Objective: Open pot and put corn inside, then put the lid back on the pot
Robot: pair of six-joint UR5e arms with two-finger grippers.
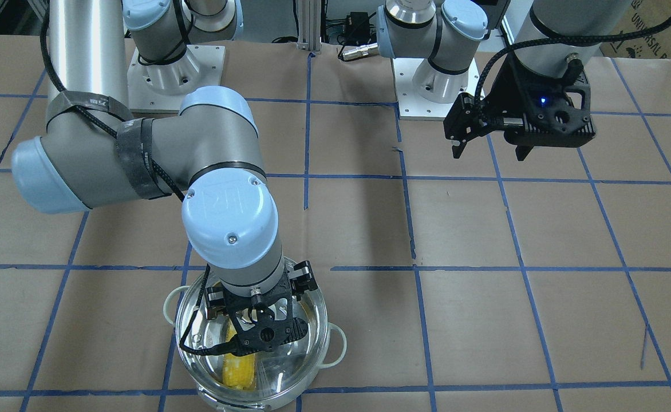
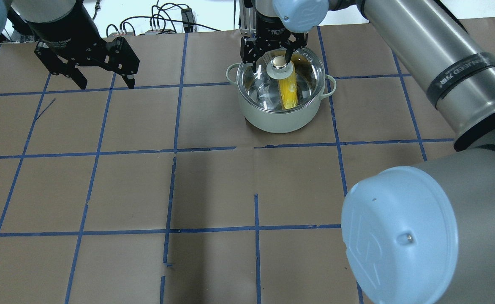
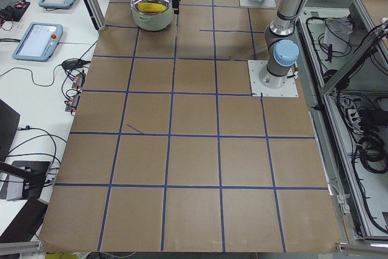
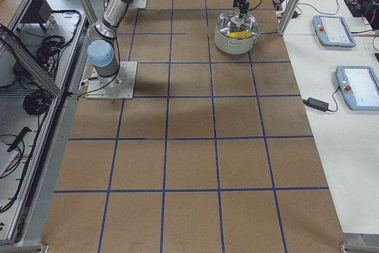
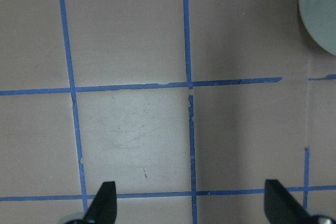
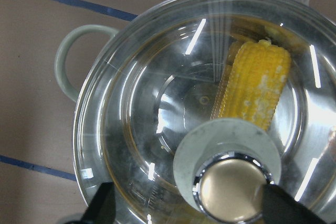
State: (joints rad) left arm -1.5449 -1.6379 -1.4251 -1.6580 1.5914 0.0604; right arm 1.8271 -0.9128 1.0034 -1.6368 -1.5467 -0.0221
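One corn (image 2: pixel 288 90) ear inside pot (image 2: pixel 281 120), seen through glass lid (image 2: pixel 260 86) seated on pot's rim. Right gripper (image 6: pixel 194 205) directly above pot, jaws spread wide either side of lid's knob (image 2: pixel 278 62), gripping nothing. Left gripper (image 2: pixel 106 82) well apart from pot, over table (image 2: pixel 213 190), jaws likewise spread, empty.

pot (image 2: pixel 279 122) 1 | lid (image 2: pixel 259 84) 1 | corn (image 2: pixel 289 95) 1 | tools 2: left tool (image 2: pixel 105 83), right tool (image 2: pixel 271 62) | bench (image 2: pixel 213 190) 1
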